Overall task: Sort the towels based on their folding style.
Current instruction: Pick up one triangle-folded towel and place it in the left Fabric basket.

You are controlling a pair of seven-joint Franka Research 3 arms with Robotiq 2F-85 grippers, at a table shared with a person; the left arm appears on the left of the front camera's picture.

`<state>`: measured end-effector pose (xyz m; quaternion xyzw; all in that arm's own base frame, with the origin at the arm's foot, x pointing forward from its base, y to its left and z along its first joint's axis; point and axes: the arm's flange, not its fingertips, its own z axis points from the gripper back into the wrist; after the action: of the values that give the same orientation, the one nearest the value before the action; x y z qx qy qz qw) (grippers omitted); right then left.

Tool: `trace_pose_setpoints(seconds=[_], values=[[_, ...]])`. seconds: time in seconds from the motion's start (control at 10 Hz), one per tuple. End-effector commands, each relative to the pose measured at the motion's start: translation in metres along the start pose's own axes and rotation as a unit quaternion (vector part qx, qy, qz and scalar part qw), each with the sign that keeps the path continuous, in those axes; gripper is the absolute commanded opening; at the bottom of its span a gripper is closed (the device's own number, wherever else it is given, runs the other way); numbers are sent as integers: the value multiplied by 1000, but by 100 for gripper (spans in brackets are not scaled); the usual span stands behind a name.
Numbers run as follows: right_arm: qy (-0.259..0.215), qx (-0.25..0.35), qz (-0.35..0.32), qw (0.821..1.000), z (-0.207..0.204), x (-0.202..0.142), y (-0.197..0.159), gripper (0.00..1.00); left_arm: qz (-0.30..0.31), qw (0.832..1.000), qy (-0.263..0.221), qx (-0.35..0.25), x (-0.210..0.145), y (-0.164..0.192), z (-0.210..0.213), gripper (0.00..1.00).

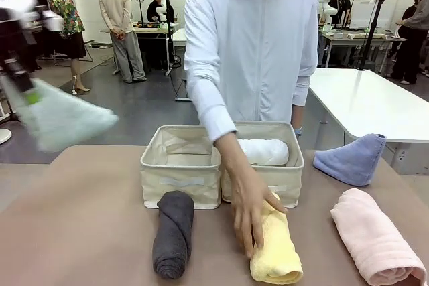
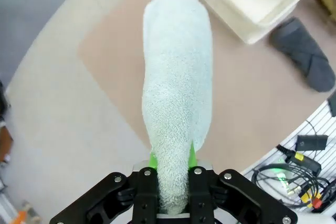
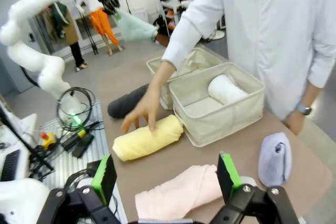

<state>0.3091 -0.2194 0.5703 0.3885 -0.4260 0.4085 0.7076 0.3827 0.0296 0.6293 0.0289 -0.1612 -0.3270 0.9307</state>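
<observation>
My left gripper [image 2: 172, 157] is shut on the narrow end of the pale green-grey cone towel [image 2: 176, 87], held high above the table's left side; the front view shows that towel [image 1: 67, 120] blurred in the air and my left gripper [image 1: 27, 95] at its top. My right gripper [image 3: 167, 174] stands open above the pink rolled towel [image 3: 181, 196]. The person's hand [image 1: 249, 213] rests on the yellow roll [image 1: 276, 249]. A dark grey roll [image 1: 173, 234] lies before the left bin [image 1: 181, 185]. In the right bin [image 1: 285, 182] lies a white roll [image 1: 265, 152]. The periwinkle blue cone [image 1: 352, 159] sits at the right.
The two cream fabric bins stand side by side mid-table, the left one holding nothing. Cables [image 2: 294, 174] and a rack lie off the table's near left edge. The person leans over the far side. A white table [image 1: 375, 102] stands behind at the right.
</observation>
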Motion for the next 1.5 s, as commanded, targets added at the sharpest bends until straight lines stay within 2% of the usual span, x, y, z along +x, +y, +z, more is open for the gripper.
trace_pose_setpoints(seconds=[0.0, 0.1, 0.3, 0.4, 0.5, 1.0, 1.1, 1.2, 1.3, 1.4], values=[[-14, 2, 9, 1000, 1, 2, -2, 100, 32, 999, -18, 1, -53, 19, 19, 0], [-14, 2, 9, 1000, 1, 2, -2, 100, 44, 999, -31, 9, -64, 21, 25, 0], [-14, 2, 9, 1000, 1, 2, -2, 100, 53, 998, -18, 17, -65, 24, 23, 0], [-14, 2, 9, 1000, 1, 2, -2, 100, 99, 995, 14, 28, -63, 26, 22, 0], [-14, 2, 9, 1000, 1, 2, -2, 100, 55, 998, -29, 1, -78, 34, 31, 0], [-14, 2, 9, 1000, 1, 2, -2, 100, 55, 998, -29, 1, -78, 34, 31, 0], [-14, 2, 9, 1000, 1, 2, -2, 100, 64, 998, -22, 5, -76, 34, 28, 19], [-14, 2, 9, 1000, 1, 2, -2, 100, -52, 996, -72, 2, -49, -3, 46, 19], [-14, 2, 9, 1000, 1, 2, -2, 100, -143, 985, -94, -17, -24, -38, 62, 19], [-14, 2, 9, 1000, 1, 2, -2, 100, -233, 969, -74, -41, 5, -73, 69, 19]])
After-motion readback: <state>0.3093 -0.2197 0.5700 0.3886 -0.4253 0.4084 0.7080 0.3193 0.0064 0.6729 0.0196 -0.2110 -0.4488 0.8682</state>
